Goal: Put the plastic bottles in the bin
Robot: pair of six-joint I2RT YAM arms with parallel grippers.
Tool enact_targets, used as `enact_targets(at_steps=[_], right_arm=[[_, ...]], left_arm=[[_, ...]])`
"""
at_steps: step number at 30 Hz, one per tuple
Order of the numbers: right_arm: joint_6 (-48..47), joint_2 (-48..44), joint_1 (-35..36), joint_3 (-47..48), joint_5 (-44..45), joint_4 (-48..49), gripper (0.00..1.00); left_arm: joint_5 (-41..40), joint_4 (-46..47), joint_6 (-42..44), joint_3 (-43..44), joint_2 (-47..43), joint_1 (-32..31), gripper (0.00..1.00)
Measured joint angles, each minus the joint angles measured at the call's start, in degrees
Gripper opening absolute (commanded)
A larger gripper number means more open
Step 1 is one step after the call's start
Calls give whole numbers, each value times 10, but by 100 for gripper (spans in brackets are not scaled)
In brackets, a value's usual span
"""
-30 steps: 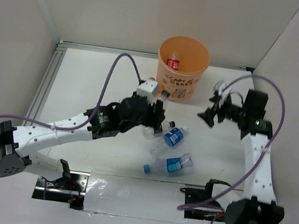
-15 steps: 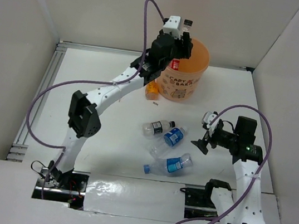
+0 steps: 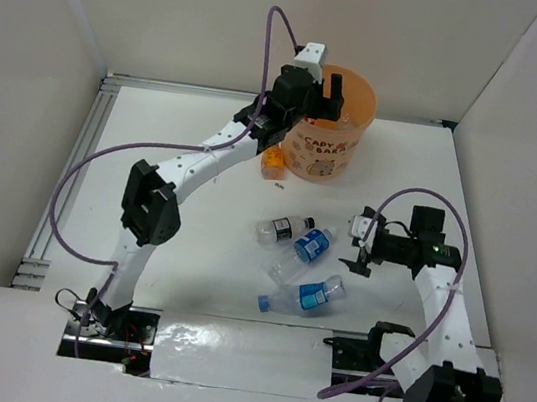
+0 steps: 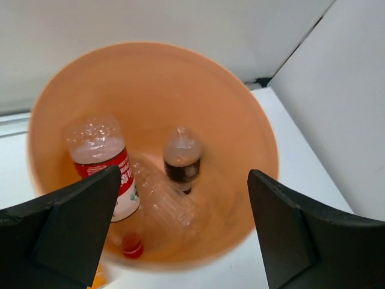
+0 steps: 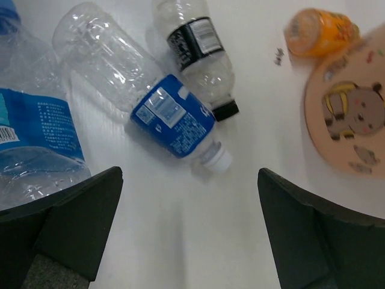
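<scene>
1. Since half a second ago, the left gripper [image 3: 317, 95] has opened over the bin [image 3: 364, 114] and no longer carries the small bottle it held up. The right gripper [image 3: 358, 247] has shifted toward the loose bottles.
2. The orange bottle [image 3: 273, 164] lies on the table [image 3: 187, 138] just left of the bin, near the far edge. It is stubby and should be stiffer than the rest.
3. The bin stands at the middle of the far edge. The left gripper hangs above its mouth, jaws spread wide and holding nothing. Inside are a red-label bottle [image 4: 99, 162], a dark-banded bottle [image 4: 182, 159] and a clear bottle [image 4: 165, 201].
4. Right of centre, toward the near edge, lie the black-label bottle [image 5: 201, 45] and the blue-label bottle [image 5: 171, 117], side by side and touching. A larger blue-label bottle [image 3: 305, 295] lies nearer the edge.
5. These look empty, so I judge them light, thin-walled and easy to crush. Being round and smooth, they are likely to roll or slip. The labelled middle, gripped across the body, looks the best hold.
6. The right gripper hovers just right of the blue-label bottle, fingers [image 5: 66, 223] wide apart, touching nothing.
</scene>
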Motion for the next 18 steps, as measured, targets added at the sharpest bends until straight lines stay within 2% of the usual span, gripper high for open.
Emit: enact_targets(at_steps=[2, 10, 15, 18], right_arm=[[-50, 30, 24, -1, 4, 0, 100], [-141, 113, 172, -10, 76, 73, 100], [-179, 193, 219, -10, 130, 107, 99], [-194, 231, 234, -10, 157, 120, 92]], left_arm=[[-5, 1, 2, -63, -57, -2, 99], [-37, -8, -61, -531, -477, -10, 99], [-41, -63, -126, -726, -582, -7, 99], [-42, -103, -163, -821, -623, -15, 99]])
